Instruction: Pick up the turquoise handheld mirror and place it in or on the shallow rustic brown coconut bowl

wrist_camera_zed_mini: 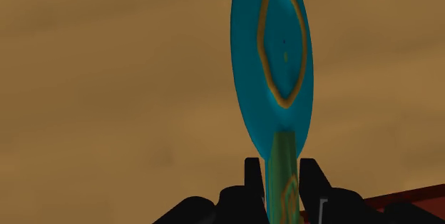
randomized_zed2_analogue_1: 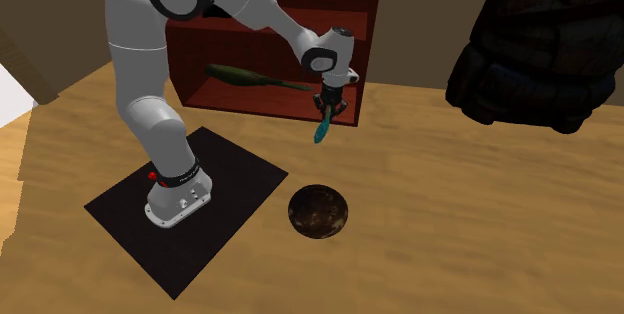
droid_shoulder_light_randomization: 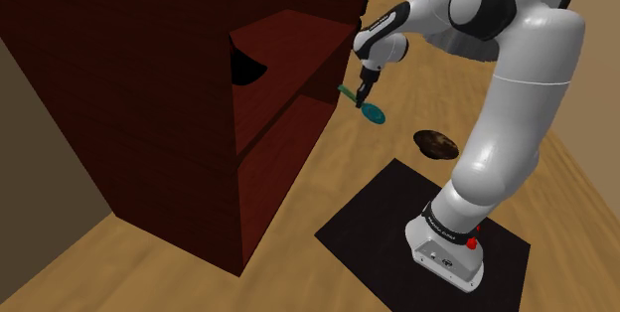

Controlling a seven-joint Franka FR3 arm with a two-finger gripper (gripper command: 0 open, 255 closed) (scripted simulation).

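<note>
From the shoulder view's left: the dark red shelf unit (droid_shoulder_light_randomization: 179, 91) is standing first. Next, the jaws are clamping the handle of the turquoise oval handheld mirror (droid_shoulder_light_randomization: 375, 112) — it is hanging head-down, airborne. The shallow dark brown bowl (droid_shoulder_light_randomization: 436, 143) is lying on the tan floor (droid_shoulder_light_randomization: 278, 280) further right.

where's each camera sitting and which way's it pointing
Shoulder view: behind the stand, looking down at floor and dark red cabinet; whole arm shows.
Second exterior view: facing arm and cabinet shelves from across; whole arm shows.
Wrist view: riding above the tool, looking along it at the floor; fingertips show.
All share the turquoise mirror in the tool; exterior views, the bowl.
</note>
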